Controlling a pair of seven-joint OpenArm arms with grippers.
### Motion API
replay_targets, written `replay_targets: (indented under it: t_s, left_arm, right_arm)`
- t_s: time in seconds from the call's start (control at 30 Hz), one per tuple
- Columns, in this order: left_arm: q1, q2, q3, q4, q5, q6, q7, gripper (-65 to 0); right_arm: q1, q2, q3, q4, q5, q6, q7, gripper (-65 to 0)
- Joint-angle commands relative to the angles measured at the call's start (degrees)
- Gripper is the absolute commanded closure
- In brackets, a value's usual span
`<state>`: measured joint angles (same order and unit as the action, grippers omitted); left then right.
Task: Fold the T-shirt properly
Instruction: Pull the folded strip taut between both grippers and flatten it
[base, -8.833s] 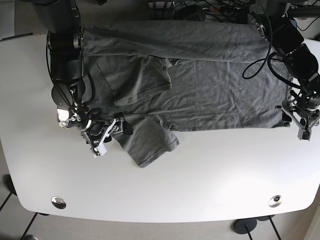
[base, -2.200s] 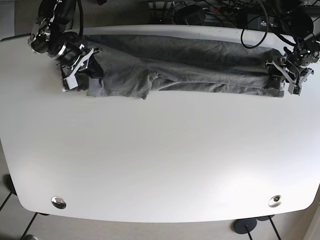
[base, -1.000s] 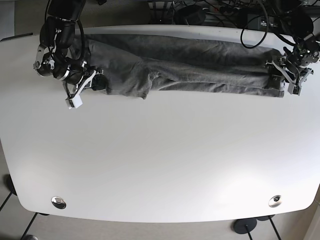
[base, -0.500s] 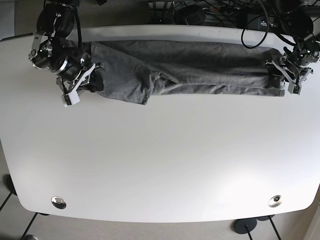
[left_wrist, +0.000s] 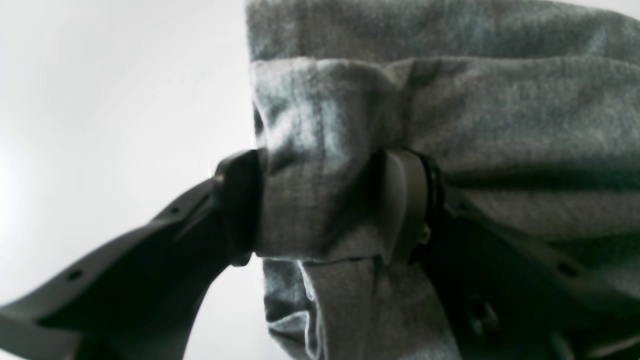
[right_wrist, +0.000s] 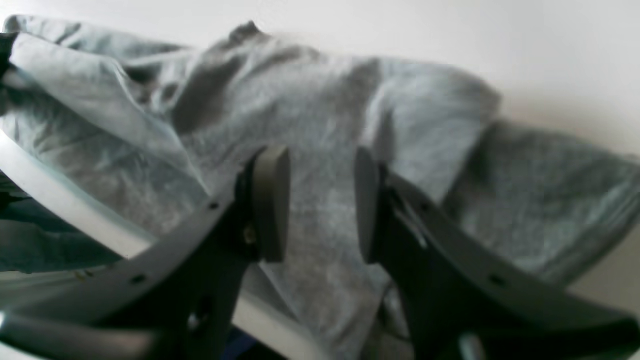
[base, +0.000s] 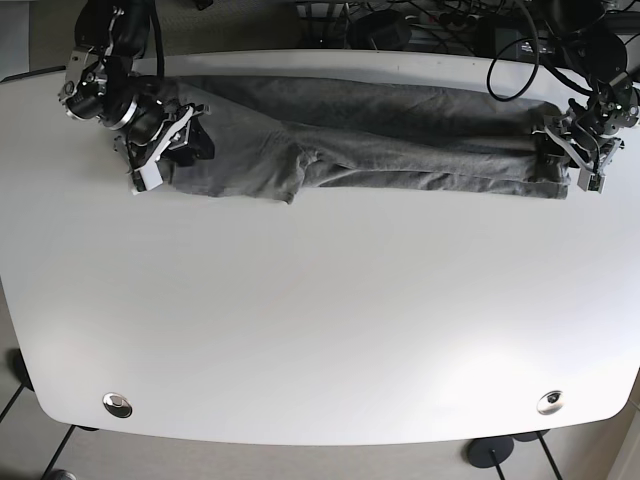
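Observation:
The dark grey T-shirt (base: 400, 130) lies folded into a long narrow strip along the table's far edge. At its end on the left of the base view, my right gripper (base: 168, 158) is just above the cloth. In the right wrist view its fingers (right_wrist: 272, 202) stand apart above the fabric (right_wrist: 310, 110). At the opposite end, my left gripper (base: 570, 155) is part open around the hem. The left wrist view shows this gripper (left_wrist: 320, 205) around a bunched fold of the T-shirt (left_wrist: 500, 100).
The white table (base: 320, 320) stretches toward me below the shirt, with two metal discs (base: 117, 404) (base: 549, 402) near its front edge. Cables and equipment (base: 420, 25) lie just beyond the far edge, behind the shirt.
The shirt went from lying spread out to a narrow strip at the far edge. In the last second my right gripper shifted slightly back toward the far edge with the shirt's end. The left gripper barely moved in that second.

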<state>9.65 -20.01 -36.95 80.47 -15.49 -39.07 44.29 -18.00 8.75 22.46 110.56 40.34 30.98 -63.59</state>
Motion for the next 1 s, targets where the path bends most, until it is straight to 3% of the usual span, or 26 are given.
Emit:
replay_targets:
  t_s: [0.03,0.1,0.23,0.5,0.7,0.77,0.87,0.9,1.0]
  left_arm:
    - [-0.1,-1.0,-0.1,0.7,0.8,0.0,0.8,-33.8]
    - [-0.1,-1.0,-0.1,0.6,0.8,0.0,0.8,-33.8]
    - [-0.1,-1.0,-0.1,0.5,0.8,0.0,0.8,-33.8]
    - [0.1,-1.6,-0.1,0.7,0.8,0.0,0.8,-33.8]
    - [0.0,-2.0,-0.1,0.6,0.7,0.0,0.8,-33.8]
    - [0.0,-2.0,-0.1,0.6,0.7,0.0,0.8,-33.8]
    - [0.0,-2.0,-0.1,0.5,0.7,0.0,0.8,-33.8]
    - [0.0,-2.0,-0.1,0.4,0.7,0.0,0.8,-33.8]
    - [0.0,-2.0,-0.1,0.4,0.7,0.0,0.8,-33.8]
  right_arm:
    - [0.0,0.5,1.6,-0.7,0.8,-0.08,1.7,-21.7]
    - [0.5,0.5,2.7,-3.5,0.8,-0.08,2.5,-24.3]
    - [3.7,1.0,3.4,-9.2,0.8,0.01,3.5,-40.1]
    - [8.2,1.0,3.7,-16.8,0.8,0.18,4.4,-40.1]
    - [7.7,0.7,0.9,-15.0,1.2,0.53,4.2,-39.5]
    - [6.8,0.6,-0.1,-13.6,1.2,0.53,4.2,-33.3]
    - [6.5,0.5,-0.3,-13.2,1.2,0.53,4.2,-5.5]
    - [6.5,0.5,-0.3,-13.1,1.2,0.53,4.2,-1.6]
    - [6.3,0.5,0.1,-12.9,1.3,1.77,4.2,-1.4]
